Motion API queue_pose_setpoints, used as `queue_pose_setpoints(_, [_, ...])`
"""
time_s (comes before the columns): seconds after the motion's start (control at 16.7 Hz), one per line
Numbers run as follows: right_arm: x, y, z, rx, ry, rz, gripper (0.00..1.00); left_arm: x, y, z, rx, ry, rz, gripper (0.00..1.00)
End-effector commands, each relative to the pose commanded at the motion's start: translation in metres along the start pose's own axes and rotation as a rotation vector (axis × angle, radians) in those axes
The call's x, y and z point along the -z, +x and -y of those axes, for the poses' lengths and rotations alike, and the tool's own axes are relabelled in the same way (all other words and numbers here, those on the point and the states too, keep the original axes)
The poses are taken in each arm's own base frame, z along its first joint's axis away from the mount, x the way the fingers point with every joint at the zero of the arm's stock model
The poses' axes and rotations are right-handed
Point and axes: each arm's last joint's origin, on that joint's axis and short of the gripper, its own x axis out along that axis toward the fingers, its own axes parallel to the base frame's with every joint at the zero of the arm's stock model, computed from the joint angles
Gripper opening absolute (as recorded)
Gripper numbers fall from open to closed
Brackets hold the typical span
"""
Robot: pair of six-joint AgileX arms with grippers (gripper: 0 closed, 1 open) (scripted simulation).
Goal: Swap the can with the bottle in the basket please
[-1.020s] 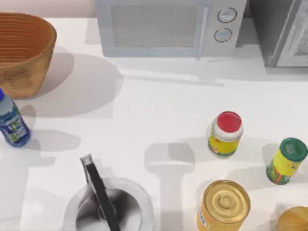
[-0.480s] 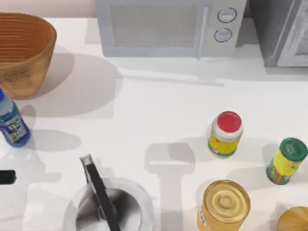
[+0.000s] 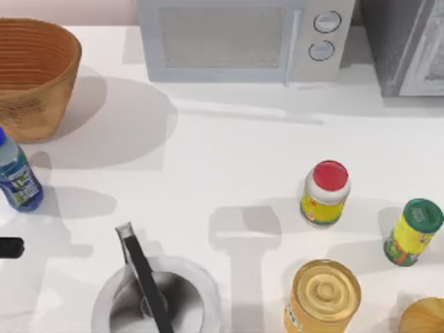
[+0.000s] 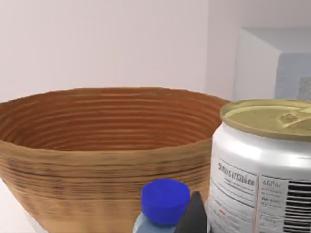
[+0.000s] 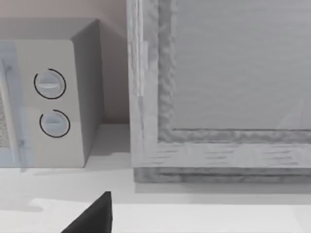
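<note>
Top view: ribbed wicker basket (image 3: 31, 73) at upper left; blue-capped clear bottle (image 3: 17, 177) just below; left wrist view: left pincer (image 4: 194, 216) gripping barcoded, gold-topped can (image 4: 262, 165); right pincer's state untellable.

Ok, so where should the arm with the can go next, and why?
Probably the left gripper should lift the can higher and carry it over the basket rim. The can is right by that gripper, and the bottle already stands on the table outside the basket, in the way. The right gripper is idle facing the grey cabinet.
</note>
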Motion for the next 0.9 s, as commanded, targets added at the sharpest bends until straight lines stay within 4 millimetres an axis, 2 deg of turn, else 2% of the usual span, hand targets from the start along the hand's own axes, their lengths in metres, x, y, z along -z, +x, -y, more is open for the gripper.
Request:
queue_pose_setpoints(0.24, [0.0, 0.0, 0.0, 0.0, 0.0, 0.0, 1.0, -0.033, 0.018, 0.007, 0.151, -0.002, 0.016, 0.0])
queue_pose_setpoints(0.42, [0.0, 0.0, 0.0, 0.0, 0.0, 0.0, 1.0, -0.059, 0.048, 0.016, 0.313, -0.005, 0.019, 0.0])
queue_pose_setpoints(0.66, [0.0, 0.0, 0.0, 0.0, 0.0, 0.0, 1.0, -0.076, 0.111, 0.035, 0.566, -0.011, 0.011, 0.0])
queue_pose_setpoints(0.78, [0.0, 0.0, 0.0, 0.0, 0.0, 0.0, 1.0, -0.072, 0.148, 0.048, 0.7, -0.014, 0.005, 0.0])
queue_pose_setpoints(0.9, [0.0, 0.0, 0.0, 0.0, 0.0, 0.0, 1.0, -0.057, 0.186, 0.064, 0.834, -0.018, -0.003, 0.0])
